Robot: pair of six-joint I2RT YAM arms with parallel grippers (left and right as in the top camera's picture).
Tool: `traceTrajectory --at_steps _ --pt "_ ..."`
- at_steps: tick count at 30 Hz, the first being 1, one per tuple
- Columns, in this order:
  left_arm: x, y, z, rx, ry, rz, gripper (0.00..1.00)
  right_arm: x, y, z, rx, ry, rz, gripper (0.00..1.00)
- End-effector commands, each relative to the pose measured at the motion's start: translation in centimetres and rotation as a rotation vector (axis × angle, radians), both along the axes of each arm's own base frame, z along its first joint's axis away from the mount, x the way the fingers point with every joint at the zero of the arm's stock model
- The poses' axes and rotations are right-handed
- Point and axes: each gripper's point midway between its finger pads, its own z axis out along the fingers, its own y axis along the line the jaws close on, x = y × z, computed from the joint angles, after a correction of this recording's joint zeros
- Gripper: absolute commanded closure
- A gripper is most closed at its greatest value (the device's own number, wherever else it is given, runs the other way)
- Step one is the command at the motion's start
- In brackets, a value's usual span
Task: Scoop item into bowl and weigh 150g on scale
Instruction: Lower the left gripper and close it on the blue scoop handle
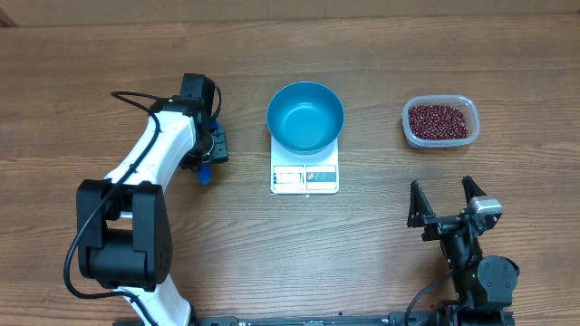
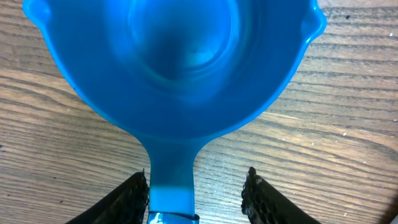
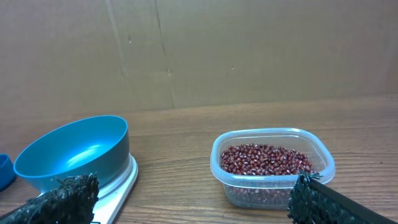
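Starting out – nothing scooped yet.
Straddling handle of scoop [image 2: 174, 74] w/ left gripper [image 2: 196, 180], released, not yet clamped, on counter [image 1: 362, 263] left of scale [image 1: 304, 177]. Resting right gripper [image 1: 442, 188] spread wide, empty, near front edge. Showing bowl [image 1: 305, 116] empty on scale, beans [image 1: 439, 120] all in clear tub [image 1: 410, 136] at far right. Left to do: grab scoop, load, tip into bowl, weigh to target wt.

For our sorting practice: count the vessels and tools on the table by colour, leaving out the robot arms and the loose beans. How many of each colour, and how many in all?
Blue: 2, the bowl and the scoop
White: 1, the scale
Clear: 1, the tub
Total: 4
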Motion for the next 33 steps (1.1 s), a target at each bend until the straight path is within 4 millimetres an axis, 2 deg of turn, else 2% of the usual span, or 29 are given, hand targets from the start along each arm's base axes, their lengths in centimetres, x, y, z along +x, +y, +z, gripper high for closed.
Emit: traceTrajectory --at_steps 1,9,12,15,16,17,18,19,30,32,33 --pt "-0.22 -0.44 -0.51 -0.016 0.009 0.003 0.45 0.03 -0.18 -0.19 -0.001 -0.003 -0.008 0.00" --pt "-0.47 -0.58 -0.70 -0.027 0.015 0.042 0.53 0.03 -0.18 -0.20 -0.001 -0.003 -0.008 0.00" --pt "-0.51 -0.56 -0.70 -0.029 0.015 0.069 0.53 0.03 -0.18 -0.19 -0.001 -0.003 -0.008 0.00" --pt "-0.37 -0.30 -0.68 -0.017 0.007 0.088 0.48 0.03 -0.18 -0.19 -0.001 -0.003 -0.008 0.00" --pt "-0.20 -0.27 -0.66 -0.018 0.001 0.089 0.44 0.03 -0.18 -0.20 -0.001 -0.003 -0.008 0.00" --pt "-0.01 -0.31 -0.63 -0.020 -0.007 0.089 0.29 0.03 -0.18 -0.20 -0.001 -0.003 -0.008 0.00" --pt "0.09 -0.36 -0.62 -0.022 -0.011 0.088 0.10 0.03 -0.18 -0.19 -0.001 -0.003 -0.008 0.00" --pt "0.17 -0.36 -0.61 -0.022 -0.014 0.082 0.00 0.03 -0.18 -0.20 -0.001 -0.003 -0.008 0.00" --pt "-0.20 -0.64 -1.21 -0.045 0.011 0.063 0.00 0.03 -0.18 -0.19 -0.001 -0.003 -0.008 0.00" --pt "-0.04 -0.60 -1.23 -0.042 0.005 0.063 0.06 0.03 -0.18 -0.20 -0.001 -0.003 -0.008 0.00" --pt "0.08 -0.57 -1.21 -0.043 0.000 0.065 0.12 0.03 -0.18 -0.19 -0.001 -0.003 -0.008 0.00"
